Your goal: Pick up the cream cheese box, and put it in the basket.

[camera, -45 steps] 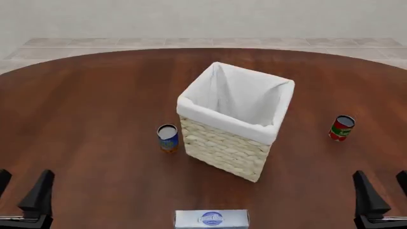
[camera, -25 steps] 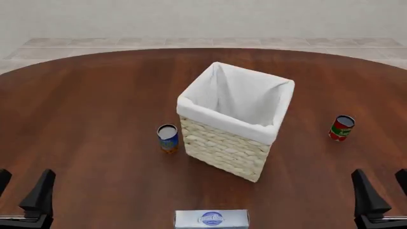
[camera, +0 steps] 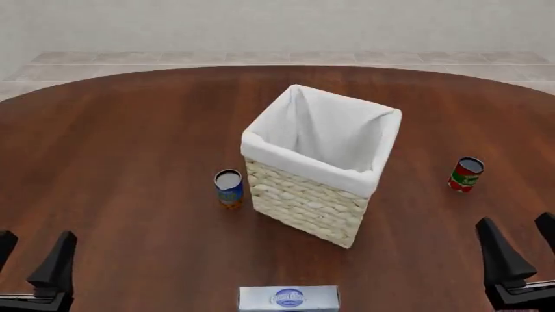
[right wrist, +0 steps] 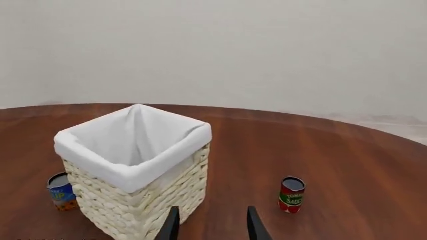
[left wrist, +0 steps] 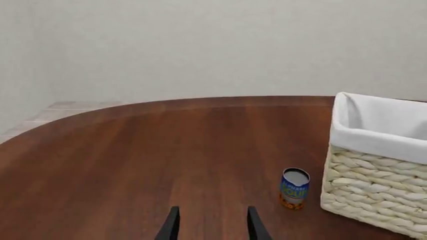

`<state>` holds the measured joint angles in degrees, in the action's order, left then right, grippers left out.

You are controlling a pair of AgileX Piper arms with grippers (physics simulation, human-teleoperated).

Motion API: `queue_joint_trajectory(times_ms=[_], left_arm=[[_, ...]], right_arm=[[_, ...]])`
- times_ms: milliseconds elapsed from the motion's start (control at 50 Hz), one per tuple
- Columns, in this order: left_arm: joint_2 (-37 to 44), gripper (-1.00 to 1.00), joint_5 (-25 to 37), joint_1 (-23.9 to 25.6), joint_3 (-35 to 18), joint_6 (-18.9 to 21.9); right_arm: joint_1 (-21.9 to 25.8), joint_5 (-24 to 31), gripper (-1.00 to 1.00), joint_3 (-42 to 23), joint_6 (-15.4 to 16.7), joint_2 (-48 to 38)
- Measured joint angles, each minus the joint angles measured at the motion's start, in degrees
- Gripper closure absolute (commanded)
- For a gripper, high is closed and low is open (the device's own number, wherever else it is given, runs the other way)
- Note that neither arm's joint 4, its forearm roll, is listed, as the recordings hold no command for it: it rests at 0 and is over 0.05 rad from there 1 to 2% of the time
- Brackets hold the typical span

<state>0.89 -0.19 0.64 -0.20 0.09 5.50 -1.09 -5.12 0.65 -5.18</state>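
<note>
flat pale blue-white cream cheese box lies unheld before tall cream wicker basket | left gripper, right gripper flank it, fingers spread, empty, unapproached

Item count on the desk: 1 basket, 1 box, 2 cans: 1 blue can and 1 red can. Grippers: 2, comprising 1 left gripper and 1 right gripper.
</note>
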Motion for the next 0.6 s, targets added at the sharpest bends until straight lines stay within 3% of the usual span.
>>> queue_joint_trajectory(times_ms=[600], left_arm=[[1.0, -1.00, -0.8, 0.4, 0.1, 0.2]], right_arm=[[10.3, -8.1, -1.00, -6.9, 6.7, -15.9]])
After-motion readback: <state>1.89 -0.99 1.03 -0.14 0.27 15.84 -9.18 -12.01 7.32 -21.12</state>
